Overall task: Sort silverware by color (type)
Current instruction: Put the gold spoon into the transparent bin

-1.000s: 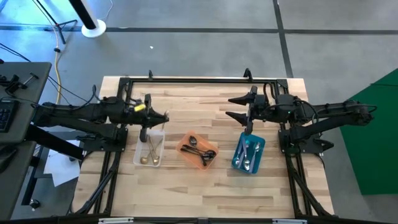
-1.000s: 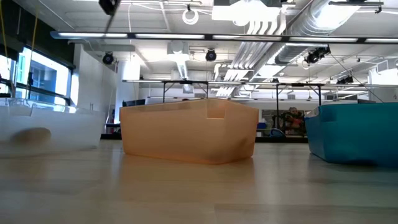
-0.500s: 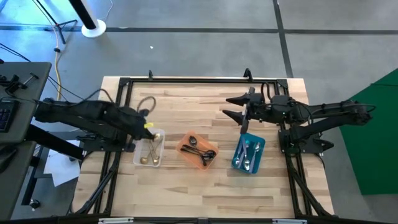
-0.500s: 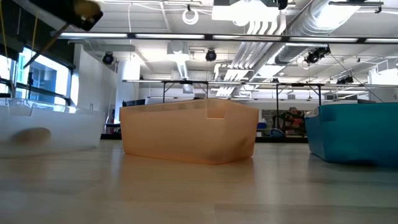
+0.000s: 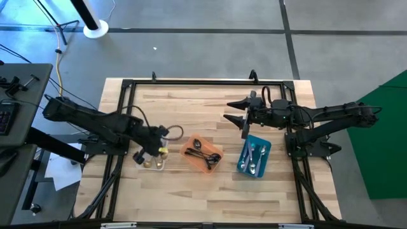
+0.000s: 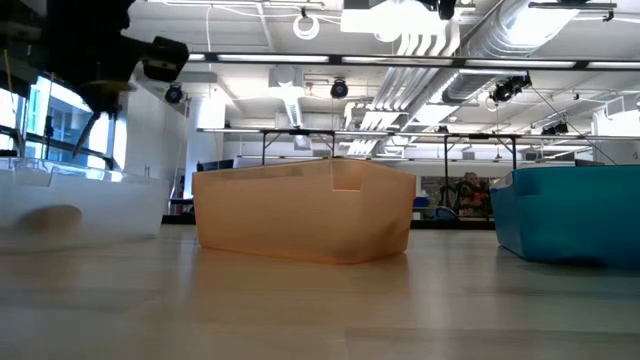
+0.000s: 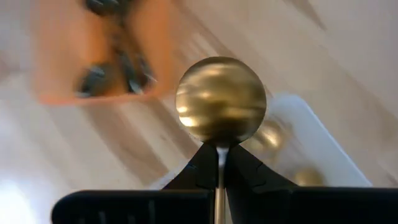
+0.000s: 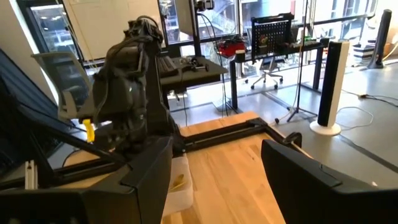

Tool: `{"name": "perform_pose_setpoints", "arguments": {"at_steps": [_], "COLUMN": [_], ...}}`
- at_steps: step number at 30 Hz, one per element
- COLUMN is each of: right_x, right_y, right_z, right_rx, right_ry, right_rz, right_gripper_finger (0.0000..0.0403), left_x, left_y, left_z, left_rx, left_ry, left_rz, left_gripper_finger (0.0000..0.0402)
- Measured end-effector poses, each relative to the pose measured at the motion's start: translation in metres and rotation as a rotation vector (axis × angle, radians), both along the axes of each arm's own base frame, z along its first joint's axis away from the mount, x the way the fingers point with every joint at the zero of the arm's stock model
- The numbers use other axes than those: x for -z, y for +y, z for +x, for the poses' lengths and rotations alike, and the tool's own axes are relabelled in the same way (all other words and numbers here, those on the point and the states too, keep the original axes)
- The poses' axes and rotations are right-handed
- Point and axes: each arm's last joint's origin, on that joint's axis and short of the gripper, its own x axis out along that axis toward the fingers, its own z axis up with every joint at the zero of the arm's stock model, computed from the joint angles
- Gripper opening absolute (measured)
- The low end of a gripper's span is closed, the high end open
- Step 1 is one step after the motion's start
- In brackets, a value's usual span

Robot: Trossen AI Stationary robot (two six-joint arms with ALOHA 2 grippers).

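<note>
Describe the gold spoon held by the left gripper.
The gold spoon looks like shiny brass-toned metal with a round bowl, seen end-on. Its slim handle runs back between the left gripper's shut fingers, which pinch it. It hangs above the clear tray, where other gold spoons lie, beside the orange tray. Nothing else touches it.

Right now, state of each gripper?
Left gripper: closed, holding a small gold metal spoon.
Right gripper: open, empty.
</note>
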Motion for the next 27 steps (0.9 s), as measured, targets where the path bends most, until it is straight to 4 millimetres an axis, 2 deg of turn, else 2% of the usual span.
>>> {"name": "perform_pose_setpoints", "arguments": {"at_steps": [4, 11, 18, 23, 27], "right_x": [0.0, 0.0, 0.001, 0.001, 0.002], "right_y": [0.0, 0.0, 0.0, 0.0, 0.0], "right_z": [0.0, 0.0, 0.0, 0.0, 0.0], "right_rx": [0.0, 0.0, 0.0, 0.0, 0.0], "right_ry": [0.002, 0.003, 0.01, 0.011, 0.017], "right_rz": [-0.001, -0.001, -0.001, -0.001, -0.001], "right_gripper_finger": [0.0233, 0.0233, 0.0233, 0.0233, 0.0233], "left_x": [0.009, 0.023, 0.029, 0.047, 0.053], "left_y": [-0.008, -0.013, -0.014, -0.012, -0.012], "left_z": [0.003, 0.01, 0.01, 0.001, 0.001], "left_rx": [0.114, 0.187, 0.197, 0.214, 0.214], "left_ry": [0.054, 0.129, 0.188, 0.253, 0.231], "left_rz": [0.03, 0.048, 0.037, 0.019, 0.016], "left_gripper_finger": [0.0, 0.0, 0.0, 0.0, 0.0]}}
